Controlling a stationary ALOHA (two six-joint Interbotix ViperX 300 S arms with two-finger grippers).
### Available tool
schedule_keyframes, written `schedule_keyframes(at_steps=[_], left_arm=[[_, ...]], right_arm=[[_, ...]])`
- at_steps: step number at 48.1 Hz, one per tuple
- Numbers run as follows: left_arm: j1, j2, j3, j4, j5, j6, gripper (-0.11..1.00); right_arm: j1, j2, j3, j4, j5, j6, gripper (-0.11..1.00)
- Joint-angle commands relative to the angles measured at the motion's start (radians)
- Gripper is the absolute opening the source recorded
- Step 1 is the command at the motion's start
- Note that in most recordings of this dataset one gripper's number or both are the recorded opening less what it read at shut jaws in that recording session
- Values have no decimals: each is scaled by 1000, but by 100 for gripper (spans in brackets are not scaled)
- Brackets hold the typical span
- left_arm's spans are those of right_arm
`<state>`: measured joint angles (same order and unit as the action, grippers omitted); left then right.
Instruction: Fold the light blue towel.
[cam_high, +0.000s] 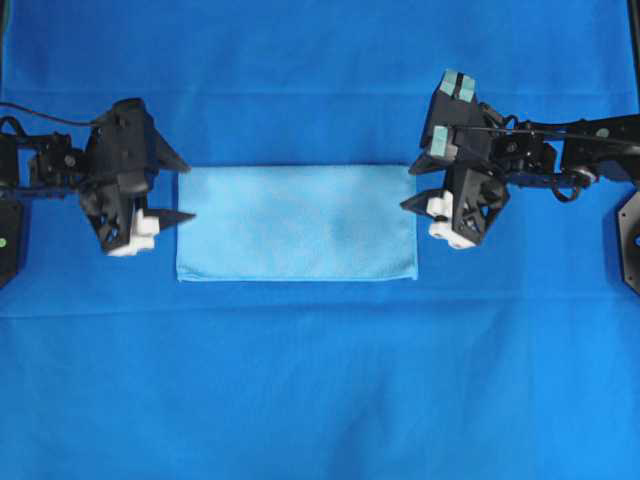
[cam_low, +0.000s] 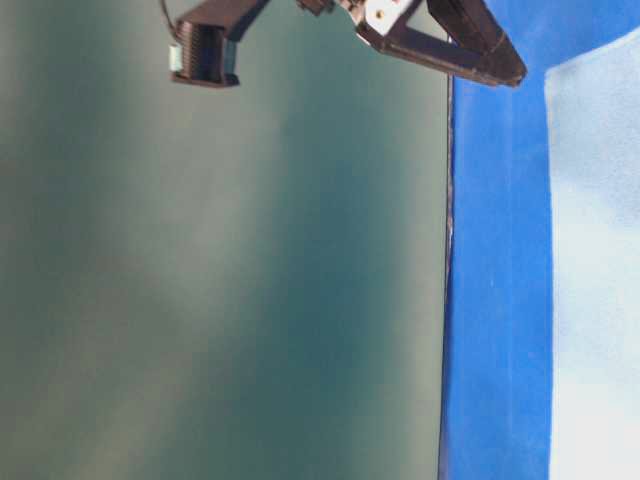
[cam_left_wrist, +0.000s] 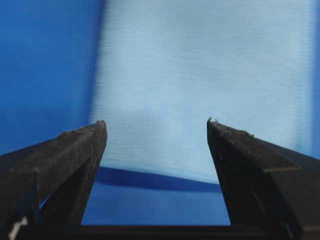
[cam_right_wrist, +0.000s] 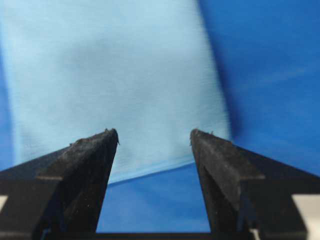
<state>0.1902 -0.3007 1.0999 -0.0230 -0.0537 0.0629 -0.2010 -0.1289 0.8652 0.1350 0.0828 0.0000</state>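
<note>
The light blue towel (cam_high: 296, 222) is thin, matt cloth with a fine woven grain and a narrow stitched hem. The darker blue cloth (cam_high: 320, 380) over the table is smooth, matt fabric. Each claw's fingers (cam_left_wrist: 70, 150) (cam_right_wrist: 225, 160) look like matt black plastic with slightly rough, dusty edges.

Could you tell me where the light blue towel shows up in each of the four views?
Overhead: light blue towel, centre, between both grippers.
Table-level: right edge.
Left wrist: upper middle, beyond the open jaws.
Right wrist: upper left, beyond the open jaws.
Shared landmark: the royal-blue table cloth around it.
</note>
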Motion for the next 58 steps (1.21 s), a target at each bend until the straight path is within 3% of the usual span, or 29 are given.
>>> schedule_keyframes(at_steps=[1, 14, 28, 48, 52, 58], left_arm=[[41, 14, -21, -2, -25, 18, 77], [84, 129, -23, -2, -135, 31, 77], [118, 250, -23, -2, -179, 31, 75], [121, 249, -26, -2, -172, 31, 71], [124, 250, -31, -2, -158, 32, 59], [133, 256, -38, 0, -127, 38, 23]], right_arm=[[-37, 18, -21, -12, -29, -2, 62], [-78, 117, -38, -14, -69, -5, 62], [-80, 166, -40, -14, -92, -5, 62], [-91, 166, -38, -21, -103, -8, 60], [-91, 167, -37, -44, -109, -8, 51], [-91, 167, -37, -60, -104, -9, 13]])
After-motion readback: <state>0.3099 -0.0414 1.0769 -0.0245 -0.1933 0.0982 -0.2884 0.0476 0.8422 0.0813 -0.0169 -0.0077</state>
